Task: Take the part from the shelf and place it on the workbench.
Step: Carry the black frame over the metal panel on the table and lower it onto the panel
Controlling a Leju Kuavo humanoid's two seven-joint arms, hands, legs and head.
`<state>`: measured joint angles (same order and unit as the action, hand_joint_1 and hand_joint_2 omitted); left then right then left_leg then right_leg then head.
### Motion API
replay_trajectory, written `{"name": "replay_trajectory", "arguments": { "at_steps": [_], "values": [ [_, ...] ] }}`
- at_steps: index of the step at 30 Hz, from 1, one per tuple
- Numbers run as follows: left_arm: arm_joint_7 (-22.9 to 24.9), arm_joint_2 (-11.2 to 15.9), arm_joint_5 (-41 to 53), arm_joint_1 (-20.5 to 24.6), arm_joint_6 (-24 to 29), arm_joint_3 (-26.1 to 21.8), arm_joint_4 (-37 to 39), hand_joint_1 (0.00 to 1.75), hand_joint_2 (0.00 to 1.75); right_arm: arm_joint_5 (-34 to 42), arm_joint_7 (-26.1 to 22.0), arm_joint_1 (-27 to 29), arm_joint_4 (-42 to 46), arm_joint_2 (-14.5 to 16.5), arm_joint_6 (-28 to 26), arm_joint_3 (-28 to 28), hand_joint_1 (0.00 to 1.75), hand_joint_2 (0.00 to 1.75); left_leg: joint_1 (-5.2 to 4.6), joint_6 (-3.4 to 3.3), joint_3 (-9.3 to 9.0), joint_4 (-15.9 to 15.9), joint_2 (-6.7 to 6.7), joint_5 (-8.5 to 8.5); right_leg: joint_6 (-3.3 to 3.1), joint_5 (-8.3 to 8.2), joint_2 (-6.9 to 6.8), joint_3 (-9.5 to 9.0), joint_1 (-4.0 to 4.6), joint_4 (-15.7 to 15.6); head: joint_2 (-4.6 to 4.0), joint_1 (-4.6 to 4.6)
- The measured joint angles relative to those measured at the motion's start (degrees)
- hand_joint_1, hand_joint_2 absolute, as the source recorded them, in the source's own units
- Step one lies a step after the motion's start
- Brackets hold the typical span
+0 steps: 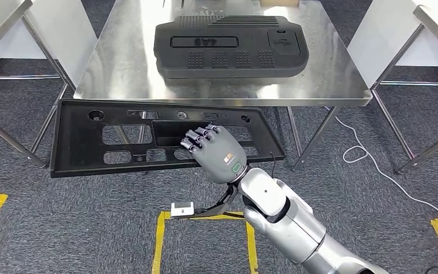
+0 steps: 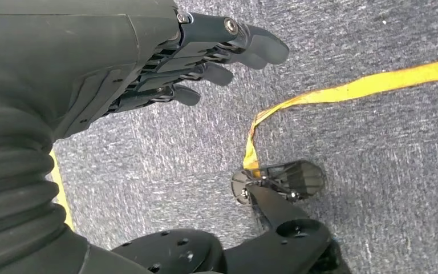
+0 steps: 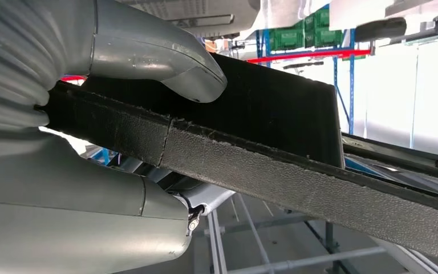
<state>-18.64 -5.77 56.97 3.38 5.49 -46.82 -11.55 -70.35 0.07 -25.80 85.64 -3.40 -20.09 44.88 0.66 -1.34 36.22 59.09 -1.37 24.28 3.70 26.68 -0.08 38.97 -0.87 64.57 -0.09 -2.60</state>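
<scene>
Under the near edge of the steel workbench [image 1: 120, 68], the right hand [image 1: 217, 151] grips a long flat black panel [image 1: 85, 140], the part with several rectangular cut-outs and round holes. Its dark fingers [image 1: 201, 137] lie curled over the panel's upper face, near the middle of its near rim, and the panel stretches away from the fingers mostly toward the robot's left, with a shorter stretch to the right. In the right wrist view the grey thumb [image 3: 165, 57] presses on one face of the panel [image 3: 296, 171] while the rest of the hand [image 3: 63, 188] closes against the other, so the rough moulded rim is clamped between them. The panel hangs roughly level, slightly tilted, above the grey carpet [image 1: 376, 217], its far rim just short of the workbench edge and lower than the tabletop; it does not rest on the bench. Beyond the fingers, on the tabletop, lies a bulky dark moulded cover [image 1: 231, 45] with ribbed and dotted patches. Yellow tape lines [image 1: 159, 240] mark the carpet below the silver forearm. The left hand [image 2: 148, 63] hangs over the carpet with its fingers [image 2: 217, 71] loosely extended and slightly apart, holding nothing, near a strip of yellow tape [image 2: 353, 88].
</scene>
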Motion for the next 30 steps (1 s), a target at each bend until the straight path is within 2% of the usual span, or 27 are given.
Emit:
{"name": "replay_trajectory", "arguments": {
  "at_steps": [1,2,4,6,8,10,11,12,13,15,16,18,21,22,23,25,26,27,28,30],
  "values": [
    [0.0,-0.1,0.1,0.0,0.0,0.0,0.0,0.00,1.75,-0.3,0.2,-0.1,-0.1,0.0,0.0,0.0,1.75,1.75,-0.14,0.25,-0.09,0.0,-0.12,0.18,-0.12,-1.44,0.02,-1.48,0.03,-3.3,0.00,-0.03],
    [0.1,-0.1,0.1,0.0,0.0,0.0,0.0,0.00,1.75,-0.6,0.3,-0.2,-0.1,0.1,-0.1,0.0,1.75,1.75,-0.26,0.50,-0.14,0.1,-0.21,0.33,-0.50,-2.23,0.04,-2.44,0.12,-5.3,0.00,-0.07],
    [0.2,-0.1,0.2,0.0,0.0,0.0,0.0,0.00,1.75,-1.4,0.8,-0.3,-0.2,0.2,-0.1,0.1,1.75,1.75,-0.28,1.07,-0.25,0.0,-0.24,0.51,-1.52,-2.54,0.07,-2.95,0.36,-6.1,0.00,-0.12],
    [0.3,-0.1,0.2,0.0,0.0,0.0,0.0,0.00,1.75,-2.7,1.7,-0.5,-0.3,0.2,-0.1,0.0,1.75,1.75,-0.06,1.64,-0.18,0.6,0.04,0.97,-2.36,-2.56,0.06,-3.36,0.05,-6.3,0.00,-0.13],
    [0.4,0.0,0.2,0.0,0.1,-0.1,0.0,0.00,1.75,-4.0,2.6,-1.0,-0.3,0.2,-0.1,0.0,1.75,1.75,0.07,2.08,1.66,5.0,0.44,3.21,-3.19,-2.33,0.04,-4.09,-0.36,-6.5,0.00,-0.21],
    [0.5,0.0,0.2,-0.1,0.1,-0.1,0.0,0.00,1.75,-5.1,3.4,-1.5,-0.3,0.2,0.2,-0.1,1.75,1.75,0.14,2.40,5.47,12.6,0.70,6.30,-3.74,-1.93,0.02,-4.69,-0.24,-6.5,0.00,-0.25],
    [0.5,0.0,0.2,-0.2,0.1,-0.1,0.0,0.00,1.75,-5.4,3.7,-1.7,-0.3,0.1,0.4,-0.1,1.75,1.75,0.21,2.51,7.05,15.2,0.79,6.92,-3.85,-1.74,0.03,-4.94,-0.19,-6.5,0.00,-0.24],
    [0.5,0.0,0.3,-0.2,0.1,-0.2,0.0,0.00,1.75,-5.7,3.9,-1.8,-0.3,-0.1,0.7,-0.2,1.75,1.75,0.28,2.58,7.77,16.0,0.88,6.51,-3.85,-1.53,0.05,-5.22,-0.17,-6.5,0.00,-0.25],
    [0.5,0.1,0.3,-0.2,0.1,-0.2,0.0,0.00,1.75,-5.9,4.0,-1.9,-0.2,-0.2,0.9,-0.3,1.75,1.75,0.39,2.61,7.30,14.5,0.98,5.02,-3.74,-1.28,0.09,-5.57,-0.18,-6.5,0.00,-0.25],
    [0.5,0.3,0.3,-0.2,0.1,-0.3,0.0,0.00,1.75,-6.1,4.2,-2.2,-0.2,-0.5,1.3,-0.5,1.75,1.75,0.66,2.63,3.95,7.2,1.21,1.01,-3.24,-0.65,0.18,-6.36,-0.19,-6.4,0.00,-0.25],
    [0.5,0.3,0.4,-0.2,0.1,-0.4,0.0,0.00,1.75,-6.1,4.2,-2.4,-0.1,-0.6,1.5,-0.6,1.75,1.75,0.68,2.60,2.29,3.9,1.26,-0.18,-2.90,-0.33,0.22,-6.59,-0.03,-6.4,0.00,-0.26],
    [0.5,0.3,0.5,-0.2,0.0,-0.5,0.1,0.00,1.75,-6.1,4.3,-2.8,-0.1,-0.8,1.9,-0.6,1.75,1.75,0.48,2.20,0.87,1.0,1.21,-0.48,-2.26,0.04,0.24,-6.73,0.26,-6.5,0.00,-0.25],
    [0.5,0.3,0.5,-0.1,0.0,-0.5,0.1,0.00,1.75,-6.2,4.3,-3.0,0.0,-0.8,2.2,-0.5,1.75,1.75,0.21,0.98,0.64,0.6,0.93,-0.13,-1.43,0.51,0.18,-6.54,0.12,-6.3,0.00,-0.16],
    [0.5,0.3,0.5,-0.1,0.0,-0.6,0.1,0.00,1.75,-6.2,4.4,-3.1,0.1,-0.8,2.3,-0.5,1.75,1.75,0.24,0.57,0.43,0.5,0.88,-0.06,-1.33,1.08,0.17,-5.84,0.09,-5.0,0.00,-0.11],
    [0.5,0.3,0.5,-0.1,0.1,-0.6,0.1,0.00,1.75,-6.2,4.4,-3.2,0.1,-0.9,2.3,-0.5,1.75,1.75,0.27,0.17,0.19,0.4,0.83,0.06,-1.41,2.10,0.17,-4.27,0.10,-2.2,0.00,-0.04],
    [0.5,0.3,0.5,-0.1,0.1,-0.7,0.1,0.00,1.75,-6.2,4.5,-3.2,0.1,-1.0,2.4,-0.5,1.75,1.75,0.08,-0.44,-0.08,0.4,0.78,0.49,-1.80,4.50,0.17,0.67,0.14,6.0,0.00,0.04],
    [0.5,0.3,0.5,-0.1,0.1,-0.8,0.1,0.00,1.75,-6.2,4.5,-3.1,0.1,-1.1,2.4,-0.5,1.75,1.75,-0.01,-0.62,-0.25,0.4,0.71,0.73,-1.80,5.12,0.18,3.16,0.16,9.5,0.00,0.05],
    [0.5,0.3,0.5,-0.1,0.1,-0.8,0.1,0.00,1.75,-6.2,4.6,-3.0,0.1,-1.3,2.4,-0.5,1.75,1.75,-0.09,-0.72,-0.50,0.4,0.61,0.99,-1.58,4.81,0.17,4.70,0.17,10.9,0.00,0.05],
    [0.5,0.3,0.5,-0.1,0.1,-0.9,0.1,0.00,1.75,-6.3,4.6,-3.0,0.1,-1.4,2.5,-0.5,1.75,1.75,-0.13,-0.73,-0.86,0.4,0.49,1.29,-1.20,3.54,0.17,5.02,0.17,9.9,0.00,0.06],
    [0.5,0.3,0.5,-0.1,0.2,-0.9,0.1,0.00,1.75,-6.3,4.6,-3.0,0.1,-1.4,2.5,-0.5,1.75,1.75,-0.15,-0.57,-1.80,0.3,0.24,1.99,-0.47,-0.82,0.15,2.47,0.24,2.2,0.00,0.10]
  ]
}}
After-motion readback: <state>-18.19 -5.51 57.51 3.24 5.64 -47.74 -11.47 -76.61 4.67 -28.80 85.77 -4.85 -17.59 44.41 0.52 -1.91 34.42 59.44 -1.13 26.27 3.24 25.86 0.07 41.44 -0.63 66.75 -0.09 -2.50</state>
